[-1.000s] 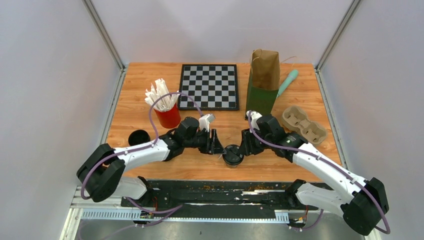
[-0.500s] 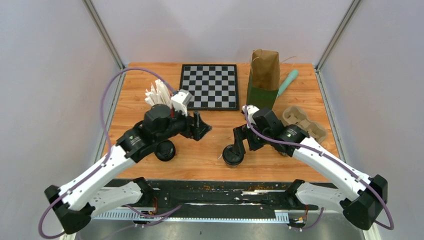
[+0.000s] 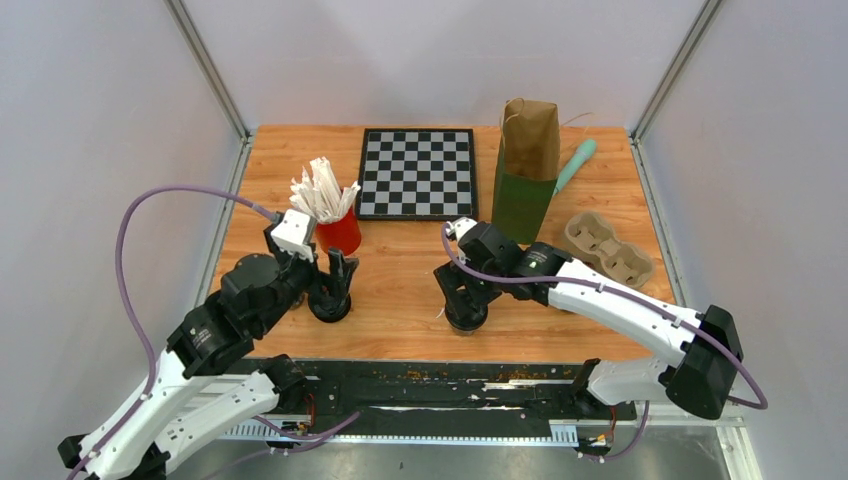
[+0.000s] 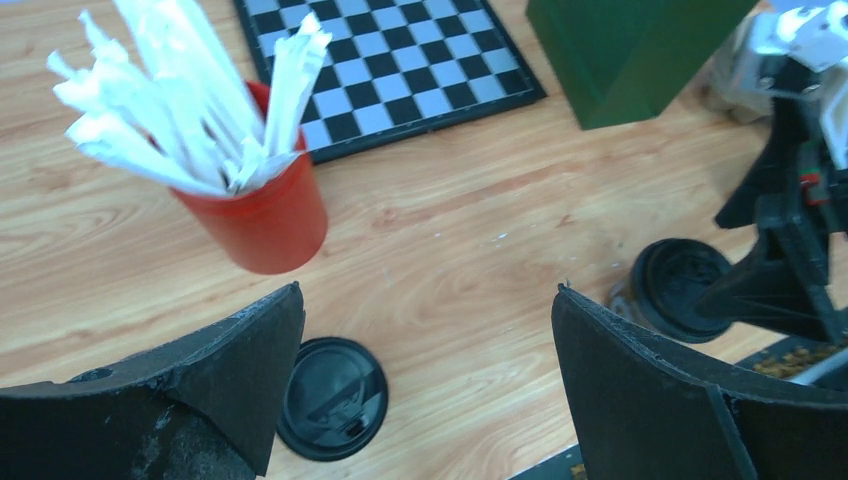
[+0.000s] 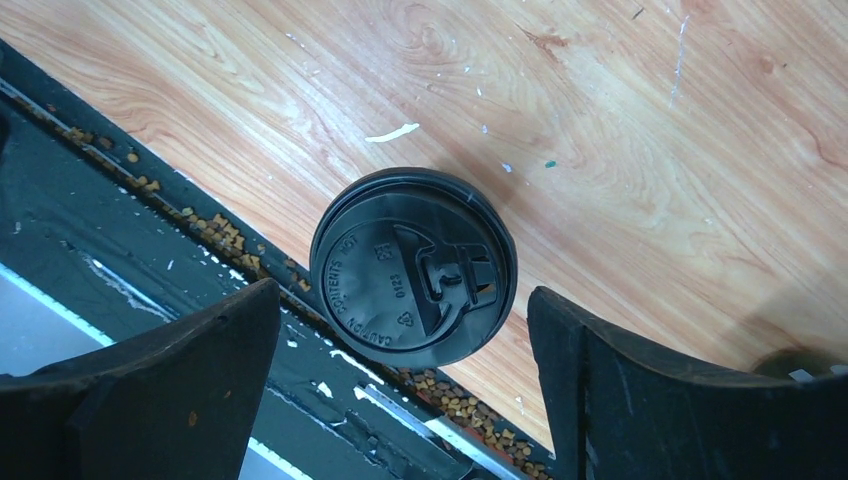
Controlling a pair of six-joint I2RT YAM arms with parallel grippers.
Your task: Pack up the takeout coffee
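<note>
Top camera looks down from behind — wrist cameras close, sharing one cup [image 4: 683, 288].

arms [image 3: 610, 300]: white shells, black joints | cables [image 3: 121, 255]: purple | tool fingers [image 4: 650, 400] — matte black

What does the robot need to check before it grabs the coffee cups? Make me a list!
1. Left end effector open: ok.
2. Right end effector open: ok.
3. Right coffee cup has its lid on and sits between the fingers: ok.
4. Left coffee cup centred between the fingers: not ok, it sits close by one finger.
5. Paper bag standing upright: ok.
6. Paper bag's top open enough for a cup: cannot tell.
</note>
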